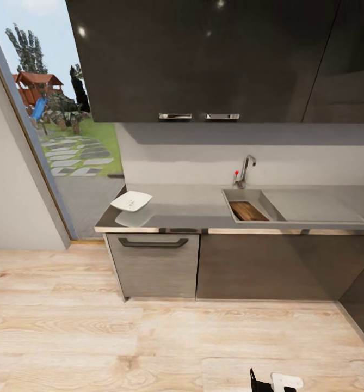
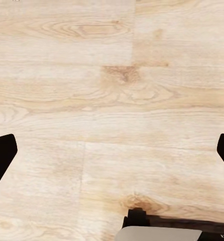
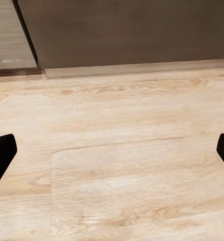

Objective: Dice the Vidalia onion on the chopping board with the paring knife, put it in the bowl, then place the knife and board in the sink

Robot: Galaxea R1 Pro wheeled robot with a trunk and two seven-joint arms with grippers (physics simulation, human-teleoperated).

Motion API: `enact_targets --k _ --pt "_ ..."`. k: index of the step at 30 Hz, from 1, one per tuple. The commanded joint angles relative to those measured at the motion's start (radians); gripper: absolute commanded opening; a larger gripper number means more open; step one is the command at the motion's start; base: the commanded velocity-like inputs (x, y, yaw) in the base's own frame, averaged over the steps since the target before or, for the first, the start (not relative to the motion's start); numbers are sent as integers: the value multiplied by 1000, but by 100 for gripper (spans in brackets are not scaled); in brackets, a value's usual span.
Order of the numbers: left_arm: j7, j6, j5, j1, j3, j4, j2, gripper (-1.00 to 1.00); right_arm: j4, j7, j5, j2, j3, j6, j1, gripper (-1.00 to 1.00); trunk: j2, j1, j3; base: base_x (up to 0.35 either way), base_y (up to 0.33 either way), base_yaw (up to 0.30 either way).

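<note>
From a few steps back, the head view takes in the countertop [image 1: 187, 209] with the steel sink [image 1: 269, 204] set into it, a chrome faucet [image 1: 247, 169] behind. The brown chopping board [image 1: 248, 211] lies inside the basin. The white bowl [image 1: 131, 202] sits at the counter's left end. The onion and the paring knife are out of view. My left gripper [image 2: 112, 155] hangs open over the wooden floor. My right gripper [image 3: 112, 155] is open too, over floor near the cabinet base.
Dark upper cabinets [image 1: 214, 54] hang over the counter. A drawer front with a handle [image 1: 153, 243] is below the bowl. A glass door [image 1: 56, 141] to the garden stands at the left. Wooden floor [image 1: 149, 337] lies between me and the counter.
</note>
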Motion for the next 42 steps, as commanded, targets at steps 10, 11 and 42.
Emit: enact_targets --k 10,11,42 --pt "4 -3 9 -1 -9 2 0 100 1 3 -7 0 1 -4 -1 100 -1 0 14 0 0 0" --pt "4 -3 10 -1 -9 2 0 100 1 3 -7 0 1 -4 -1 100 -1 0 16 0 0 0" --pt "4 -2 9 -1 -9 10 -3 100 1 3 -7 0 2 -4 -1 100 -1 0 65 0 0 0"
